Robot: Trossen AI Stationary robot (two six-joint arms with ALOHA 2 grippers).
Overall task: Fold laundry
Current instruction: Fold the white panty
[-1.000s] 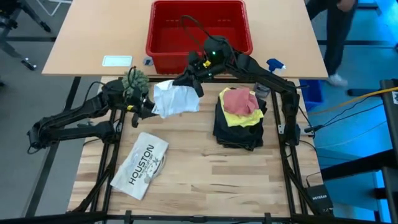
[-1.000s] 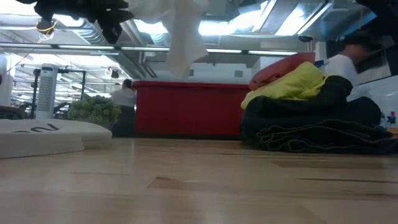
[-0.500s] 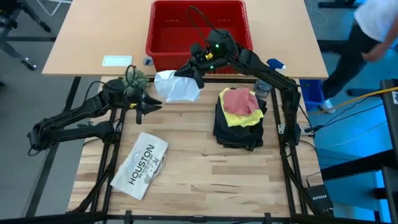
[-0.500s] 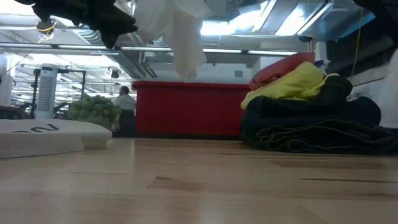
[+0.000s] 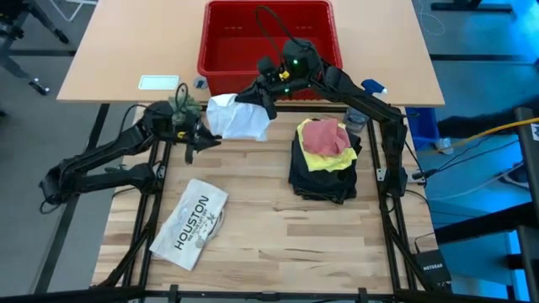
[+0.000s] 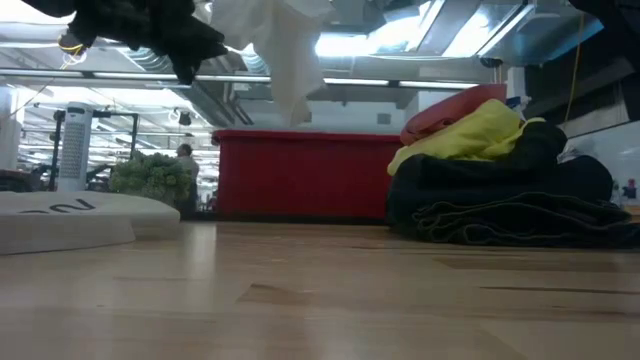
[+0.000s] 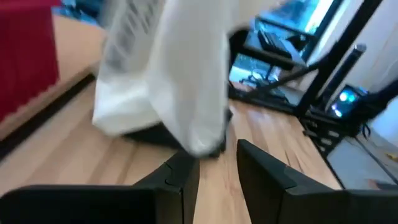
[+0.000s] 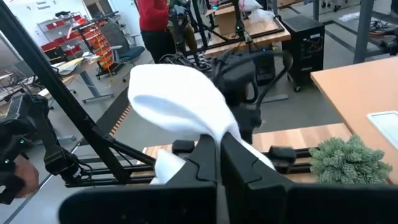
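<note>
Wide pale plank table underneath, glossy red plastic basket at the far edge with a fuzzy green plant to its left, a flat white HOUSTON-printed item lying near the left arm. On the table's right, a neat stack: dark trousers folded thick at the bottom, bright yellow T-shirt over them, small pink cloth on top. Up in the air just before the basket, soft crumpled white cloth dangling limp, pinched by the right gripper with jaws clenched on it, while the left gripper sits just beside it, jaws parted and gripping nothing.
</note>
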